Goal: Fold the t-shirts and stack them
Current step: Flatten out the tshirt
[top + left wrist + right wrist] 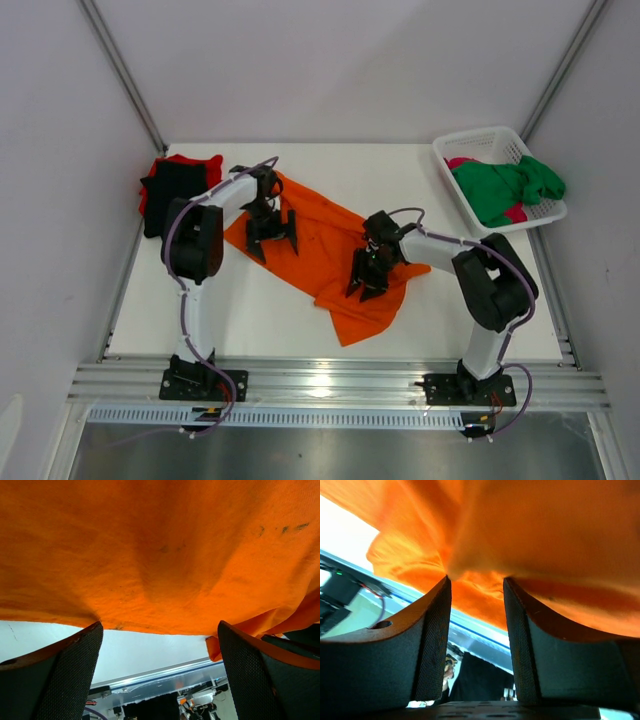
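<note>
T-shirt in orange (pixel 325 250) lies slantwise at the centre of the table (pixel 270 320), running from 10 to 5 o'clock. Left gripper (pixel 272 240) hangs over its 10 o'clock end, jaws wide, holding nothing. Right gripper (pixel 365 290) stands half-open, tips against the 5 o'clock end, nothing clamped. Bare tabletop lies along the 7 and 12 o'clock edges

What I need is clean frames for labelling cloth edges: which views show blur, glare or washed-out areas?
Top external: even light, sharp, only a glare patch on the metal rail. Left wrist: the orange t-shirt is fairly crisp, the jaws dark. Right wrist: the cloth is soft and blurred close to the lens, and the table at upper left is blown out white.
</note>
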Motion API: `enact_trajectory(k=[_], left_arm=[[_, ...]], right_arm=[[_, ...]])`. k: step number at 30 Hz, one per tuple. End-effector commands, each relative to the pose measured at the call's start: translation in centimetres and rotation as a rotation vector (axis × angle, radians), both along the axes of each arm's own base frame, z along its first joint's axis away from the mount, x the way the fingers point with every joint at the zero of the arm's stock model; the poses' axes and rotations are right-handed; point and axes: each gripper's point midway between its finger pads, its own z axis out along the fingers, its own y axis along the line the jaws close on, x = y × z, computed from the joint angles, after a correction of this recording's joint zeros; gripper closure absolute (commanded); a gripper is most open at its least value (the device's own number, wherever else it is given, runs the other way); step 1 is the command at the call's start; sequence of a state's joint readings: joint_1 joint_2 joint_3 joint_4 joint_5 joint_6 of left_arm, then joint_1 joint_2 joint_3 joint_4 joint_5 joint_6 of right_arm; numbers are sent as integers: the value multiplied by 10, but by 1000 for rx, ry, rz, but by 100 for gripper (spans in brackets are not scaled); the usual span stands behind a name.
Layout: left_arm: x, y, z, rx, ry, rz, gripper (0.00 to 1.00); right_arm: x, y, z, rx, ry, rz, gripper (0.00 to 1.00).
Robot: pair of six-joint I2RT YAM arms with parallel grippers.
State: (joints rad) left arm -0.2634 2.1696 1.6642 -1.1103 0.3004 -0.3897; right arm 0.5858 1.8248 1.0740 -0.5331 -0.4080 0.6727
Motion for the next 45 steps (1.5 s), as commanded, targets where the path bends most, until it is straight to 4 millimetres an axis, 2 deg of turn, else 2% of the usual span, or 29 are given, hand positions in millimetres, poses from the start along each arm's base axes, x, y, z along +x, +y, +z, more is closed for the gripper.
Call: enact_trajectory(k=[1, 5, 6, 8, 10, 14, 24, 33, 38, 45], left_arm=[[5, -6, 25, -45, -52, -15, 3], [10, -6, 38, -41, -87, -8, 3], [12, -6, 42, -43, -94, -6, 2], [14, -7, 47, -46, -106, -4, 2], [16, -8, 51, -50, -113, -2, 2], [17, -9, 56, -55, -116, -5, 2], [19, -10, 64, -65, -130, -4, 2], [9, -8, 61, -65, -116, 5, 2], [-11, -16, 60, -103, -89, 18, 2], [-41, -14, 41, -42, -30, -21, 2]], right_arm=[[-29, -46, -24, -203, 33, 21, 52], [-57, -67, -17, -235, 66, -9, 52], [-69, -78, -22, -265, 86, -19, 52], [-76, -86, -15, -257, 76, -63, 52], [-92, -99, -19, -268, 108, -97, 52], [-105, -114, -16, -267, 122, -163, 51], [-115, -141, -4, -283, 96, -268, 51], [-103, -144, -3, -287, 72, -315, 51], [-76, -135, 8, -272, 14, -313, 51], [-44, -122, 15, -252, -34, -277, 51]])
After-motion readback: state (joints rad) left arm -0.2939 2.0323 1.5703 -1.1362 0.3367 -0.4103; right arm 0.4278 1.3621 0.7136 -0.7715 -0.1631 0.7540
